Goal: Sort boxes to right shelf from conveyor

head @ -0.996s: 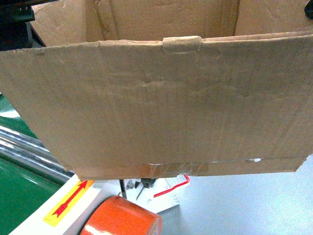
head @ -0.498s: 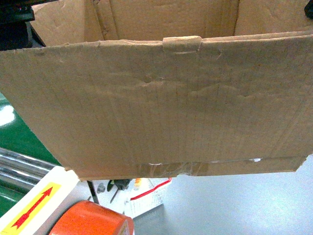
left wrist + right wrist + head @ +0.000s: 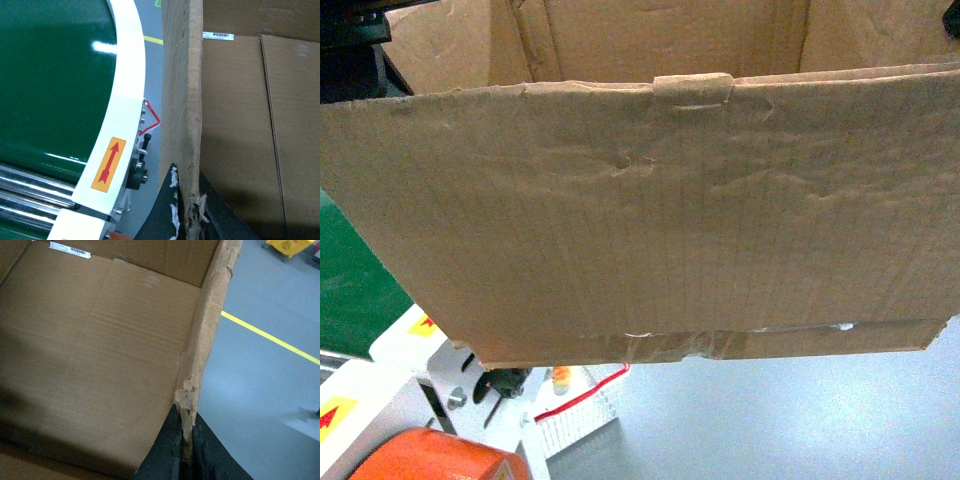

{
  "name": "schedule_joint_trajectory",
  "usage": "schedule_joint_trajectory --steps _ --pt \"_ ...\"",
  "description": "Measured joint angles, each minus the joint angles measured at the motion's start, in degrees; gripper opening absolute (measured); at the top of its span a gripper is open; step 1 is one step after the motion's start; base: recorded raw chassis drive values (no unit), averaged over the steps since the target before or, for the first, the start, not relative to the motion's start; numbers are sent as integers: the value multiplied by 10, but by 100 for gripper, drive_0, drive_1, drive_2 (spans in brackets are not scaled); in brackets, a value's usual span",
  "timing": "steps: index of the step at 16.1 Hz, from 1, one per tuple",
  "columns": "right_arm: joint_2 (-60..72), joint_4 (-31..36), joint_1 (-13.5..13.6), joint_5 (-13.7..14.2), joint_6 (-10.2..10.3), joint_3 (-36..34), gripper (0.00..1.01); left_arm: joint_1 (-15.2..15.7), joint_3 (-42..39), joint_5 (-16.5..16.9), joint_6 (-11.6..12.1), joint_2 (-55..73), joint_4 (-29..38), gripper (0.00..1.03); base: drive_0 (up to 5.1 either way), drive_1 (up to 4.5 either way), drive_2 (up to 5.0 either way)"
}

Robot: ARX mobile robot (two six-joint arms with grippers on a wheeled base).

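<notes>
Conveyor, green with a white rim, lies at left beside the box. Left gripper is clamped on the left wall of the cardboard box. The box is held above the grey floor. Right gripper is clamped on its torn right wall.

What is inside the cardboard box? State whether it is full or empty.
Empty, as far as visible: the cardboard box shows a bare floor, with only a small white label strip by the far wall.

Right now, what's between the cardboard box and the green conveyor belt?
In the left wrist view, the conveyor's curved white rim and a strip of grey floor separate the cardboard box from the green belt.
</notes>
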Motion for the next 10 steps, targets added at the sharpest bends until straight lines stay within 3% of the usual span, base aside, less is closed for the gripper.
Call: schedule_joint_trajectory --steps 10 --pt "0 0 0 0 0 0 2 0 0 0 0 0 0 2 -106 -106 -106"
